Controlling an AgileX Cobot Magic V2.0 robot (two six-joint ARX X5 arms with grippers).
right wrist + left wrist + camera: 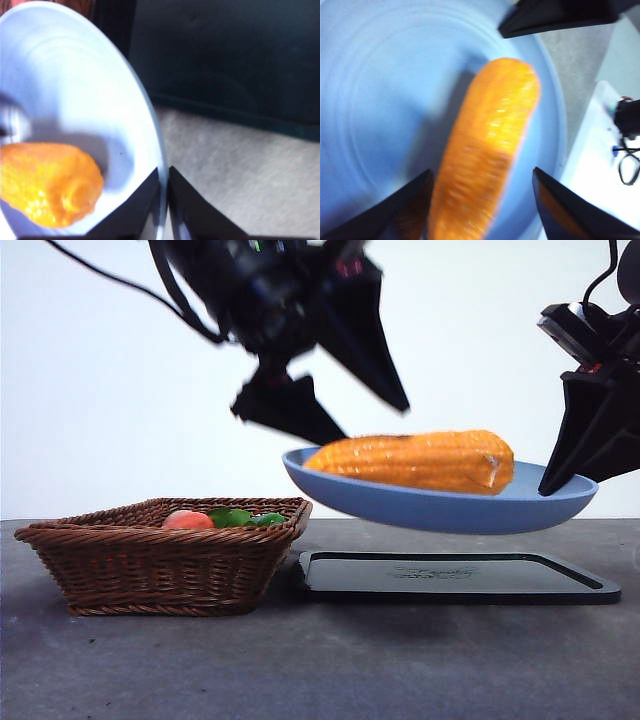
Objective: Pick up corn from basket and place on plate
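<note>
Corn: while it lies lengthwise on my raised plate, the corn (420,460) sits right of centre in the front view, its blunt end towards the right side of the frame.
Corn, close views: in my left wrist view the corn (487,150) runs between my two left fingers without either touching it; in my right wrist view only its rounded end (47,182) shows at the lower left of the frame.
Plate: the blue plate (440,508) hangs in the air at mid-height of the front view, tilted a little, its left rim higher than its belly, clear of everything below it.
Right gripper: my right gripper (165,200) pinches the plate's rim (150,125), one finger inside the dish and one outside, narrow on the edge; in the front view it is the dark wedge (585,440) at the right edge of the frame.
Left gripper: my left gripper (482,200) stands wide, straddling the corn's near end; in the front view it is the blurred dark shape (320,370) above the plate's left rim, and I think it is just clear of the cob, though the blur makes that uncertain.
Tray: a flat black tray (455,578) lies on the grey table (320,670) directly beneath the plate.
Basket: the brown wicker basket (165,560) stands at the lower left, beside the tray, with a reddish fruit (187,520) and green items (245,517) showing above its rim.
</note>
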